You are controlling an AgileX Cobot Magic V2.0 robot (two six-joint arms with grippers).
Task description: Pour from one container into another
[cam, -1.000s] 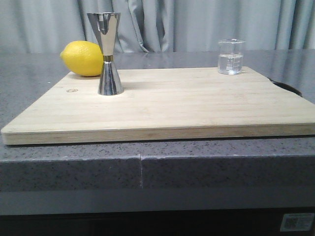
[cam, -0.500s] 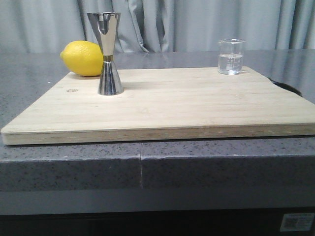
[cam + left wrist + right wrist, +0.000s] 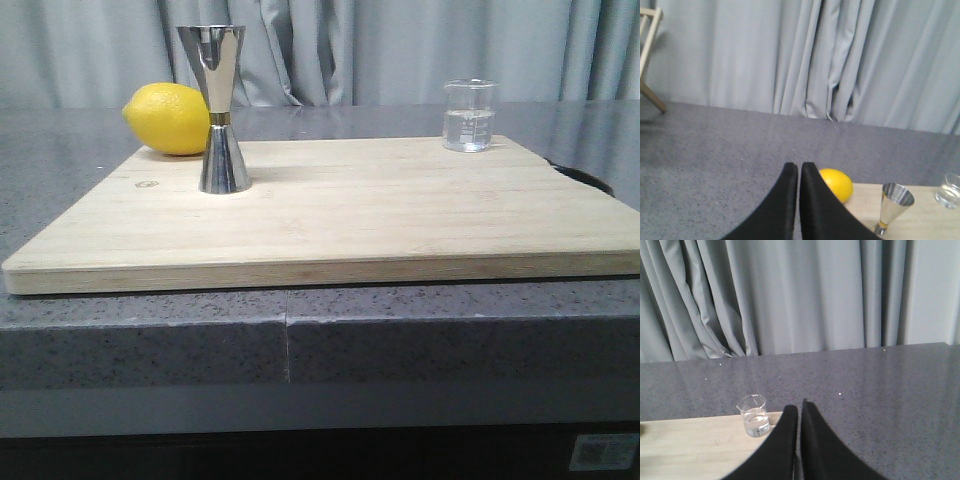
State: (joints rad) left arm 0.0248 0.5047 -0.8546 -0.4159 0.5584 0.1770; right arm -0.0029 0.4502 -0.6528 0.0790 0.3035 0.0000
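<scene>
Left gripper (image 3: 799, 170) pressed together, empty; jigger (image 3: 894, 209) upright on board (image 3: 920, 220) off to its side beyond lemon (image 3: 836, 183). Right gripper (image 3: 800, 409) pressed together, empty; beaker (image 3: 754, 415) with clear liquid well below and ahead of its fingertips, not touching.

On the counter (image 3: 60, 180) lies a board (image 3: 350, 215), with the jigger (image 3: 218, 110) standing upright on its left part, the lemon (image 3: 168, 119) just behind and left of it, and the beaker (image 3: 469, 116) well apart at the board's far right corner.
</scene>
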